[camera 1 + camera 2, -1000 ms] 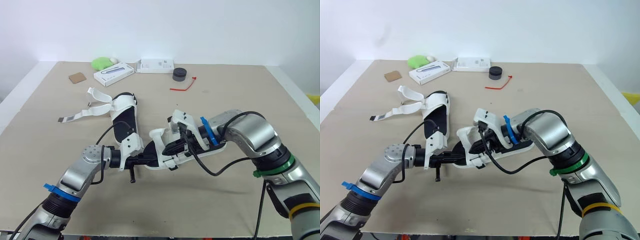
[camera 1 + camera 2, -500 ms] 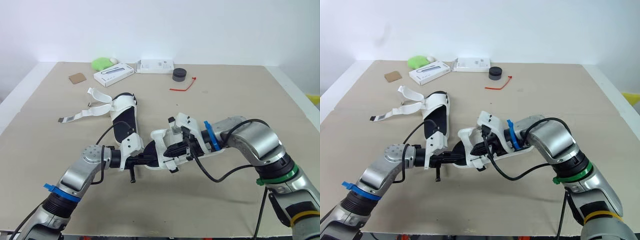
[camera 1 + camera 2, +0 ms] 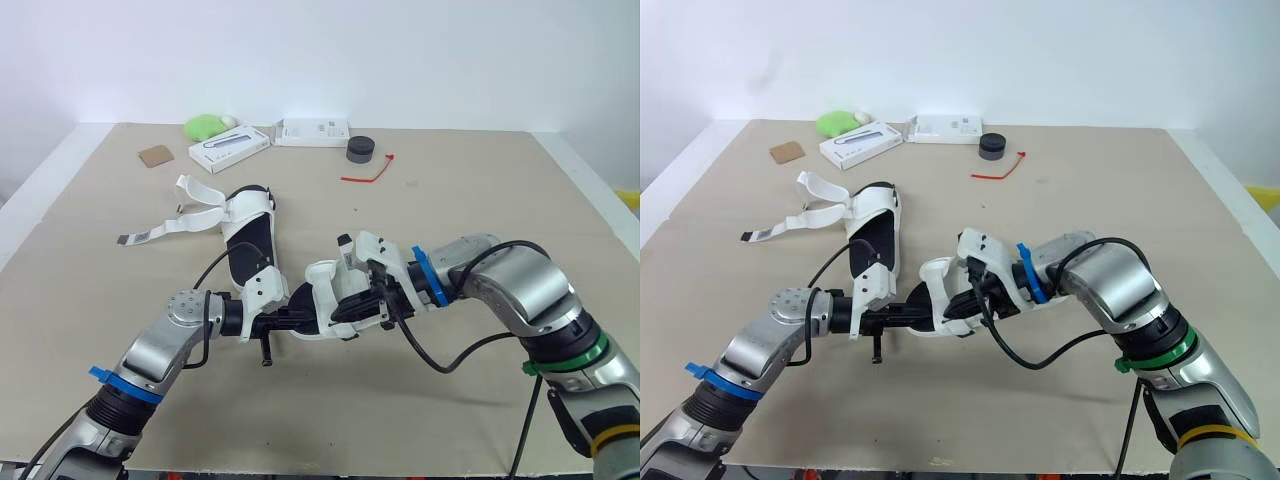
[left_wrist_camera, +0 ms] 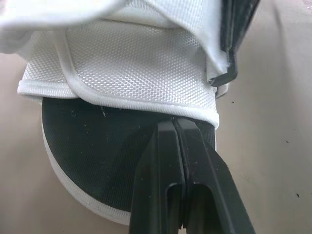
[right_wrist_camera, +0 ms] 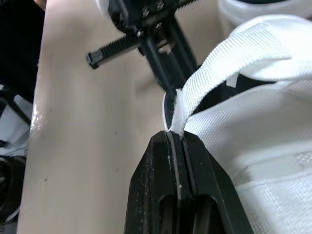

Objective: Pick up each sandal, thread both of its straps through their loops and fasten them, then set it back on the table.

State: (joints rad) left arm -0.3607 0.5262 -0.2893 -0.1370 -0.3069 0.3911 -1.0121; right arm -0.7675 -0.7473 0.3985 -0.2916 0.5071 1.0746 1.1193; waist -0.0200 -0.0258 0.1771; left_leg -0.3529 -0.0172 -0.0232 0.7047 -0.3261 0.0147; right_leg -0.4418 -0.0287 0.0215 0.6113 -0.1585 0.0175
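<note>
- Beige surface carries two white sandals; the far sandal lies with its straps loose.
- Near sandal, mid-surface: our left hand rests shut on its end and our right hand pinches its strap.
- Boxes at the back: we cannot read their print.

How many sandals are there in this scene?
2. The far sandal lies on the table, its straps spread loose. The near sandal has the shut left gripper resting on it, while the right gripper pinches its strap. None seems hidden.
</note>
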